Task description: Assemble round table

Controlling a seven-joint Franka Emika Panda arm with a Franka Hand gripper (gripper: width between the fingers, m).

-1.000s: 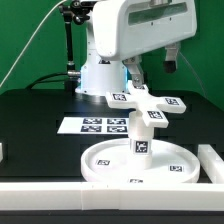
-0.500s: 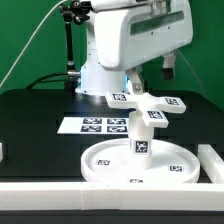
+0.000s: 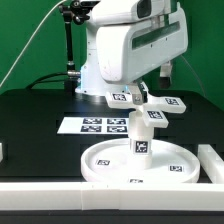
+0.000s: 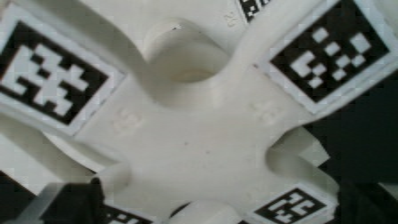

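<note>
Atop the leg (image 3: 141, 137), the cross piece (image 3: 150, 104) bears black-white square tags (image 4: 331, 55); the hand is open

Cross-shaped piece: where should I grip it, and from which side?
Probably from straight above, jaws across one arm near the centre. The cross-shaped piece lies flat, seemingly on the upright leg, with its arms level, so only its thin sides offer parallel faces.
</note>
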